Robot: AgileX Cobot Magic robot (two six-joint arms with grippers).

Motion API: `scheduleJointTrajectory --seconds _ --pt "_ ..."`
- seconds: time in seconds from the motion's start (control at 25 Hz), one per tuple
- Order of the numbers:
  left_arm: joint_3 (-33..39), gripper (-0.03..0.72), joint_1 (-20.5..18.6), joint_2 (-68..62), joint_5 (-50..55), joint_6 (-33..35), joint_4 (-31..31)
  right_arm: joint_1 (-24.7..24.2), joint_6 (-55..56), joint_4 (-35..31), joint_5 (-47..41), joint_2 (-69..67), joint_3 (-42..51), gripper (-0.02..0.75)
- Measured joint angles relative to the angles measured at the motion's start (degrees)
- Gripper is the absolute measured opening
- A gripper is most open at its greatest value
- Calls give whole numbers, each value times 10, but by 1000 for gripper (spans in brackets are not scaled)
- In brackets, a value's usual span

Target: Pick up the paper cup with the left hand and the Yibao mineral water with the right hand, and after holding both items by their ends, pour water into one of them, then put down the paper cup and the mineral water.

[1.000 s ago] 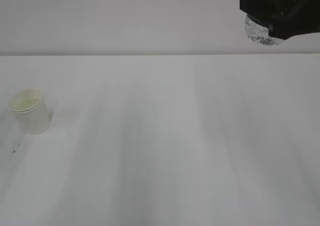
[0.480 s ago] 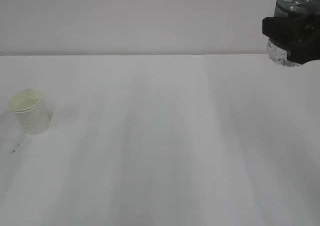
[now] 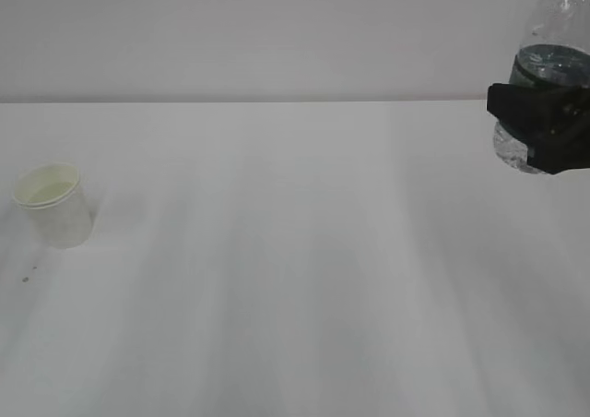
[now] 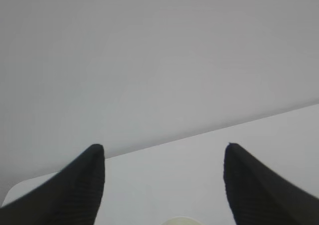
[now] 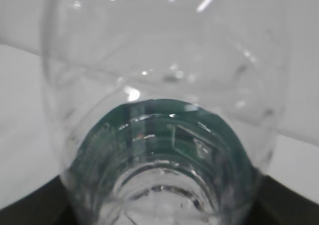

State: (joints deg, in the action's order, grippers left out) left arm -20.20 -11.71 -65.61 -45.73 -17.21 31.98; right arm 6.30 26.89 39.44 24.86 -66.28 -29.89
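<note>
The small white paper cup (image 3: 53, 205) stands upright on the table (image 3: 295, 279) at the far left, free of any gripper. In the left wrist view my left gripper (image 4: 163, 145) is open above and behind it, and only the cup's rim (image 4: 182, 221) shows at the bottom edge between the black fingers (image 4: 84, 185). At the far right my right gripper (image 3: 541, 126) is shut on the Yibao mineral water (image 3: 556, 39), a clear bottle with a dark green label. It holds the bottle upright by its lower end, above the table. In the right wrist view the bottle (image 5: 164, 85) fills the frame.
The white table runs back to a plain pale wall (image 3: 277, 29). A few tiny dark specks (image 3: 28, 274) lie in front of the cup. The left arm is outside the exterior view.
My right gripper has come down and a little to the right with the bottle, which now stands upright with its upper body showing. The cup has not moved.
</note>
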Motion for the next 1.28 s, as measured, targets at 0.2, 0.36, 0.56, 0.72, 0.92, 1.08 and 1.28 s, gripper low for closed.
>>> scheduleJointTrajectory --seconds 0.2,0.36,0.56,0.72,0.92,1.08,1.28 --pt "0 530 0 0 0 0 11 0 -52 -61 27 0 26 473" --pt "0 530 0 1 1 0 14 0 -87 -93 36 0 38 473" --pt "0 530 0 1 2 -1 15 0 -144 -157 55 0 65 473" --pt "0 530 0 1 2 -1 15 0 -166 -185 61 0 85 473" --pt "0 530 0 1 3 -2 18 0 -197 -226 110 0 133 473" --pt "0 530 0 1 3 -5 21 0 -211 -253 156 1 186 473" --pt "0 530 0 1 8 -6 22 0 -228 -291 223 4 239 473"
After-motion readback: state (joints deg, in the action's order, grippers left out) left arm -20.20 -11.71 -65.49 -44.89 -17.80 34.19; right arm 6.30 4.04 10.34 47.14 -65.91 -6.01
